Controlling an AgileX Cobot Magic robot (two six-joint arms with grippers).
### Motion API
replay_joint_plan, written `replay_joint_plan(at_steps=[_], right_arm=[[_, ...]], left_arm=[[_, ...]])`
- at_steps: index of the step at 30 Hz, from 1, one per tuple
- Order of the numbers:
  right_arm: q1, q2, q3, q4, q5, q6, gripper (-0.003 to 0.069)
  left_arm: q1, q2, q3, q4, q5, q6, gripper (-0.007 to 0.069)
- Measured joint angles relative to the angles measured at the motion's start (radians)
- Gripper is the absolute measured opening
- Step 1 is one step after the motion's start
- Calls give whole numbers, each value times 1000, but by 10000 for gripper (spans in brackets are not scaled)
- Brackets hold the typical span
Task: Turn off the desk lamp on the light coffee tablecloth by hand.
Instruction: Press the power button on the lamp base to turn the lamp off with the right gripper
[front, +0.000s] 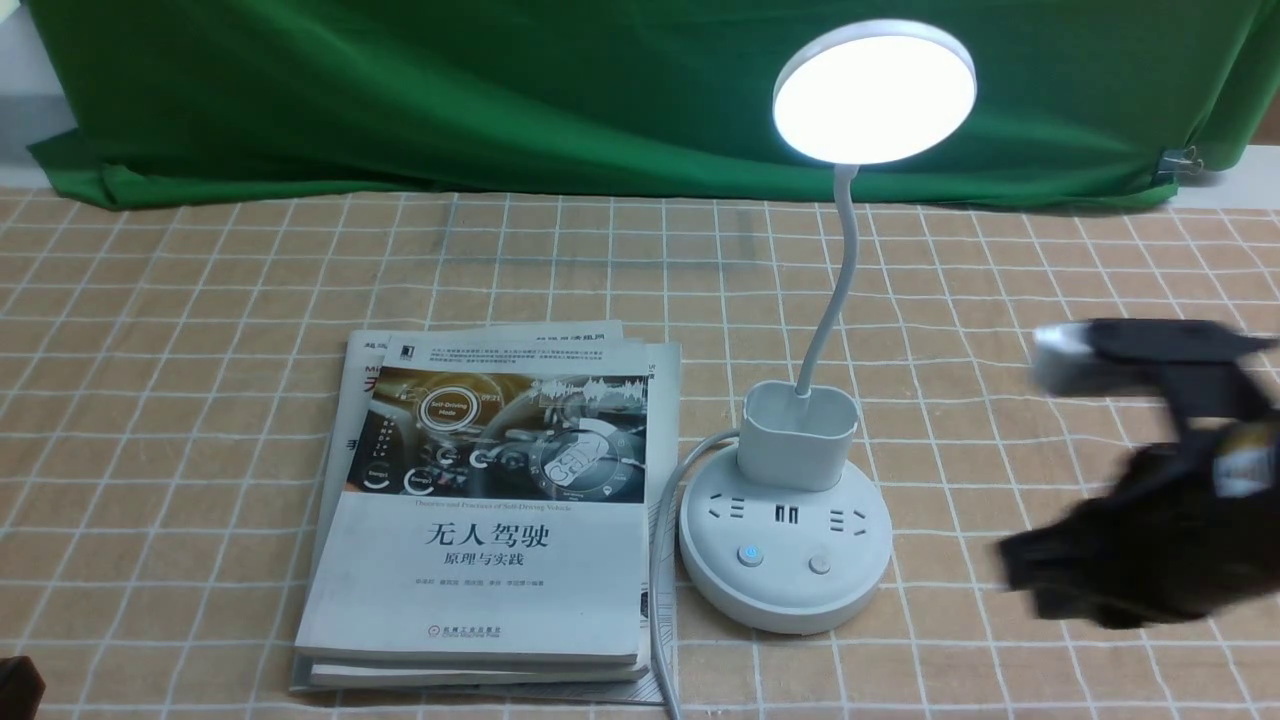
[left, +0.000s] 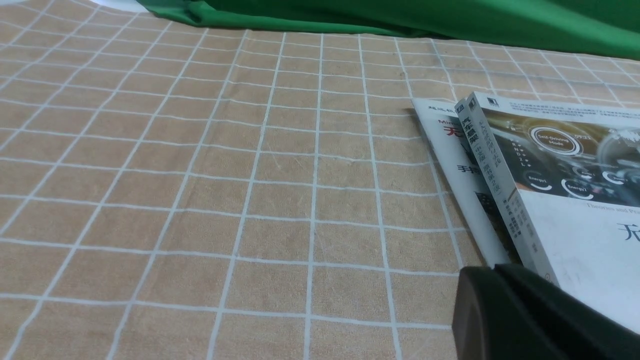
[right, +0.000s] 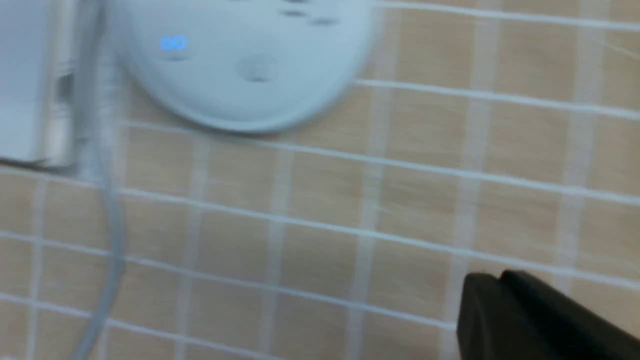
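Observation:
The white desk lamp (front: 785, 560) stands on the light coffee tablecloth (front: 200, 300), right of centre. Its round disc head (front: 873, 92) glows. The base has a blue-lit button (front: 749, 556) and a plain button (front: 820, 564). My right gripper (front: 1010, 565) is blurred, to the right of the base and apart from it. In the right wrist view the gripper (right: 495, 282) has its jaws together and empty, with the lamp base (right: 240, 75) and its lit button (right: 173, 43) ahead. My left gripper (left: 492, 272) is shut and empty beside the books.
A stack of books (front: 490, 510) lies left of the lamp; it also shows in the left wrist view (left: 550, 190). The lamp's grey cable (front: 660, 560) runs between books and base to the front edge. A green cloth (front: 500, 90) hangs at the back.

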Motion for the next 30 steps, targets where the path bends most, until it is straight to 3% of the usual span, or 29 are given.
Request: replay_joint_plan(at_steps=[6,30], right_arm=[[104,164,-85,-3,-22,44,34],[131,408,-265,-9,-99,57,33]], left_arm=[[0,0,0,0,0,0,5],[0,0,0,0,0,0,5]])
